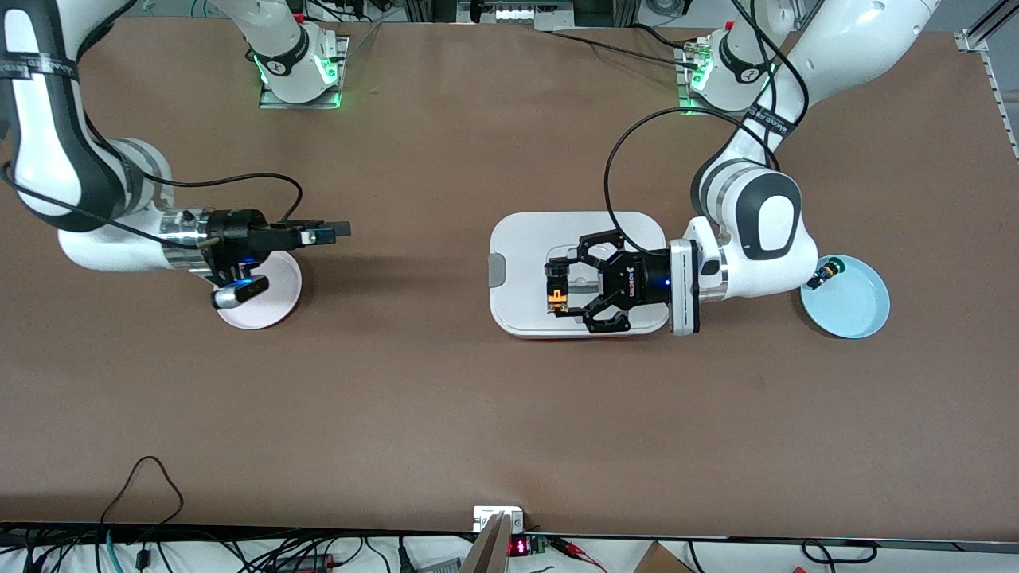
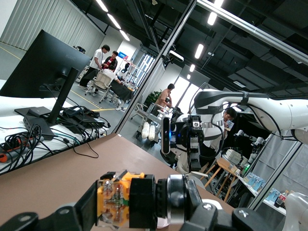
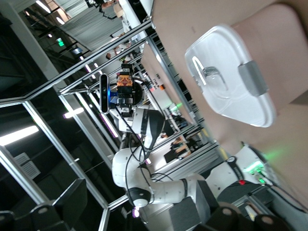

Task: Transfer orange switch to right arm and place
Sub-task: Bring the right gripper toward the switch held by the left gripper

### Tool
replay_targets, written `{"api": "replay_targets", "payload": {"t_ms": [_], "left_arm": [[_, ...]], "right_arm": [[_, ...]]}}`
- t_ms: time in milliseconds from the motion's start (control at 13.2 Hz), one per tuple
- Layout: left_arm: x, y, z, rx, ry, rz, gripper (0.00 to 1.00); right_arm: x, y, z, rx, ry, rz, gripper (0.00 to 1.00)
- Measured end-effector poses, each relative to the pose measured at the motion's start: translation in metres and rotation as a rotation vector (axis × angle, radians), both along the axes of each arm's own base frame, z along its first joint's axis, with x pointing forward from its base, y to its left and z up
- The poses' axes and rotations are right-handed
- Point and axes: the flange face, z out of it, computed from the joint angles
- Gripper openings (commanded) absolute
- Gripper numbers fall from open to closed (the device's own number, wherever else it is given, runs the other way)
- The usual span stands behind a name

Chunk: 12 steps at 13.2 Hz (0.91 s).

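Observation:
The orange switch (image 1: 558, 294) is gripped in my left gripper (image 1: 555, 291), the wide claw-like one, which holds it in the air over the white lidded container (image 1: 525, 239). In the left wrist view the switch (image 2: 113, 199) lies sideways between the pads, black body and orange base showing. My right gripper (image 1: 330, 232), with slim straight fingers, is open and empty, level with the table and pointing toward the left arm. It hovers beside the pink plate (image 1: 275, 306). It also shows farther off in the left wrist view (image 2: 194, 144). The right wrist view shows the switch (image 3: 124, 81) far away.
A light blue plate (image 1: 856, 306) toward the left arm's end holds the other black switch (image 1: 823, 274) with a green-yellow cap. The white container also shows in the right wrist view (image 3: 226, 91). Bare brown table lies between the two grippers.

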Motion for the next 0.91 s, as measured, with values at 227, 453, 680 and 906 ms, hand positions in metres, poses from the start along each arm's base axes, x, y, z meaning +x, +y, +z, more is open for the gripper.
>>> {"api": "replay_targets", "payload": {"t_ms": [227, 453, 680, 906], "left_arm": [[-0.001, -0.002, 0.000, 0.000, 0.000, -0.003, 0.12], [-0.001, -0.002, 0.000, -0.001, 0.000, -0.003, 0.12], [-0.001, -0.002, 0.000, -0.001, 0.000, -0.003, 0.12], [-0.001, -0.003, 0.001, -0.001, -0.002, -0.004, 0.11]], "right_arm": [[-0.002, 0.038, -0.010, 0.040, 0.026, -0.007, 1.00], [-0.007, 0.084, -0.011, 0.057, 0.038, -0.037, 1.00], [-0.012, 0.128, -0.008, 0.072, 0.044, -0.068, 1.00], [-0.007, 0.159, -0.007, 0.085, 0.033, -0.060, 1.00]]}}
